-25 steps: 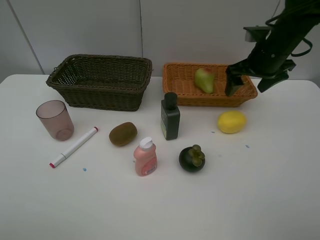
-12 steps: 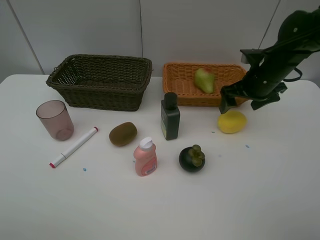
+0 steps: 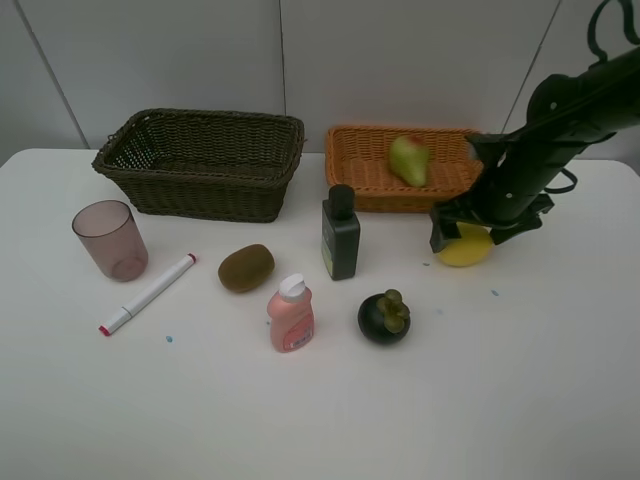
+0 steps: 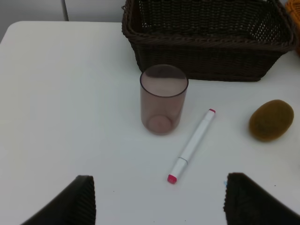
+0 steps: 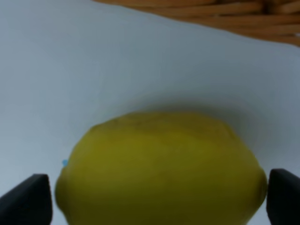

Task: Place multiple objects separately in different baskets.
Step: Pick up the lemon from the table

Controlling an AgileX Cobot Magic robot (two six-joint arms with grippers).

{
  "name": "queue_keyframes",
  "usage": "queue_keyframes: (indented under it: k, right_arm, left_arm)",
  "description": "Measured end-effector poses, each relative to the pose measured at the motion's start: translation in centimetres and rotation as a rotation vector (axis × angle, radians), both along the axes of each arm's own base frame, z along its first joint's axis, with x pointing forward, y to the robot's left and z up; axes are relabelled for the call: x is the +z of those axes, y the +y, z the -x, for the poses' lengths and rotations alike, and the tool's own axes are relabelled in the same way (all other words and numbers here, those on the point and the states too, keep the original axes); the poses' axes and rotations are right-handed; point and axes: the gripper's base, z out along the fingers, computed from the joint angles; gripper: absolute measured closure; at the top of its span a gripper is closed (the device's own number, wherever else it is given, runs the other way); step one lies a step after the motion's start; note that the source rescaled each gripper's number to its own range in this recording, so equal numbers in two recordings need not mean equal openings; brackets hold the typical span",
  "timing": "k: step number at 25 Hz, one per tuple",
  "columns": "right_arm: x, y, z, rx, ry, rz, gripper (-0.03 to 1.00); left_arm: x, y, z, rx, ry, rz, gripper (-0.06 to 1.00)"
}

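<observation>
Straddling yellow lemon (image 5: 159,164) on desk (image 3: 560,350) with right fingers (image 5: 23,199) wide apart | hovering with left fingers (image 4: 75,201) apart, empty | risk: squeezing off-centre, squirting round lemon sideways

You are looking at the yellow lemon (image 5: 159,168) filling most of the view, sitting on the white counter (image 5: 93,70). Your right pincer (image 5: 154,199) is straddling it with its jaws spread wide. One dark fingertip (image 5: 28,199) is showing at the lemon's nine o'clock and the other at its three o'clock, each just beside the rind; whether they are touching it is unclear. Beyond the lemon, at twelve o'clock, the orange basket (image 5: 211,11) is showing its woven wall, apart from the fruit.
</observation>
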Motion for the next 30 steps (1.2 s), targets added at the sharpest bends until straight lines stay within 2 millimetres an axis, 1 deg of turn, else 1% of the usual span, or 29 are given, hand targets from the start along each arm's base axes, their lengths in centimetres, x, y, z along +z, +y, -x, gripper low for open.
queue_keyframes:
  k: [10, 19, 22, 30]
  right_arm:
    - [-1.7, 0.1, -0.3, -0.002, 0.018, 0.001, -0.03]
    - [-1.9, 0.1, -0.4, -0.002, 0.011, 0.000, -0.03]
    - [-1.9, 0.1, -0.4, -0.002, 0.010, 0.000, 0.05]
    - [-1.9, 0.1, -0.4, -0.002, 0.010, 0.000, 0.05]
  left_arm:
    - [0.0, 0.0, 0.0, 0.000, 0.000, 0.000, 0.20]
    - [0.0, 0.0, 0.0, 0.000, 0.000, 0.000, 0.20]
    - [0.0, 0.0, 0.0, 0.000, 0.000, 0.000, 0.20]
    - [0.0, 0.0, 0.0, 0.000, 0.000, 0.000, 0.20]
